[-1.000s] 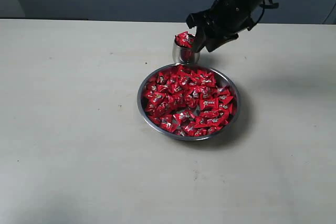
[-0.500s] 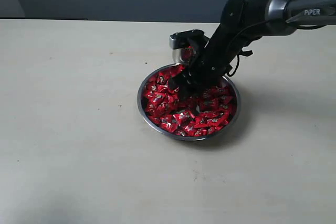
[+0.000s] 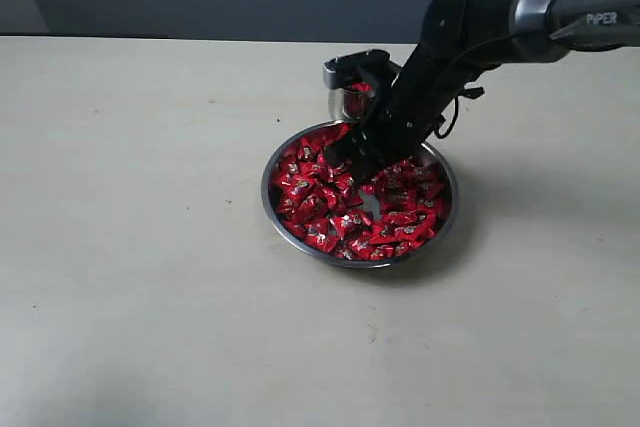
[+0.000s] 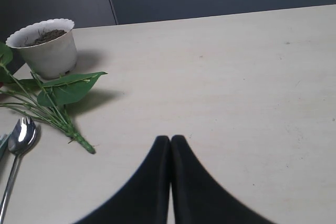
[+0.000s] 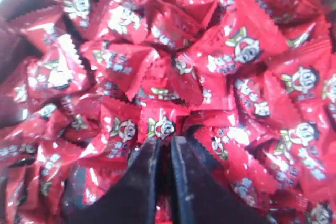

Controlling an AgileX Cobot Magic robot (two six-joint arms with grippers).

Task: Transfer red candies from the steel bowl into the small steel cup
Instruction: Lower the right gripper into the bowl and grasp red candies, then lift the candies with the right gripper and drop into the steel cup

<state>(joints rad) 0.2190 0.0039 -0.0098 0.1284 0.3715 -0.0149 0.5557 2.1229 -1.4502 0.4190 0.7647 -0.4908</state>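
Red candies [image 3: 330,202] lie heaped in the steel bowl [image 3: 266,190], and a few show in the small steel cup [image 3: 339,104] just beyond its far rim. My right gripper [image 5: 165,140] is down in the heap on the cup side, jaws drawn almost together with a thin slit between. A wrapper's crimped edge sits at the tips, though I cannot tell whether it is truly caught. I should lift straight up and slowly, check that one sweet hangs clear of its neighbours, then centre it over the cup's mouth before letting go
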